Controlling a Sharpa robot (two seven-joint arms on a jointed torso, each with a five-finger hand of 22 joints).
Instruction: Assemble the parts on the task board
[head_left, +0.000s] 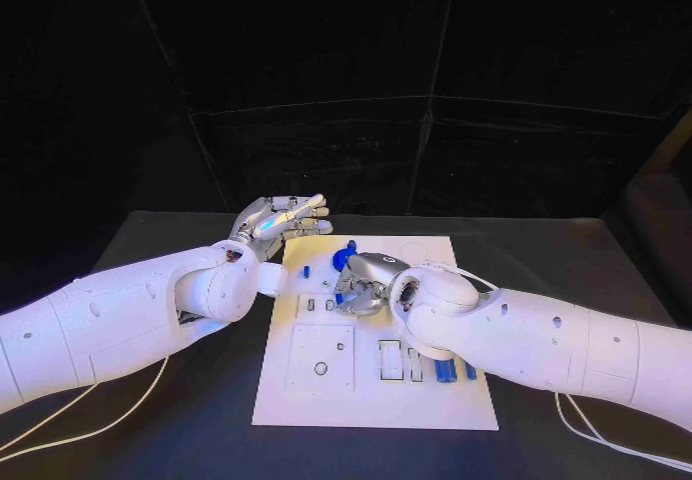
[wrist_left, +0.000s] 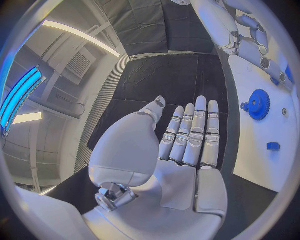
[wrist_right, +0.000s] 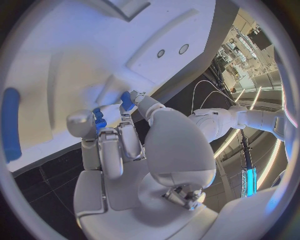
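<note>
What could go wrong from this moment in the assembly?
The right hand pinches a small blue part only at its fingertips over the task board; it could slip or twist. In the head view that hand hides where the part is going. The left hand, flat beside the board, steadies nothing.

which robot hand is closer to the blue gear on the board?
Right. The right robot hand is on the task board just beside the blue gear; the left robot hand hovers open past the board's far-left corner.
</note>
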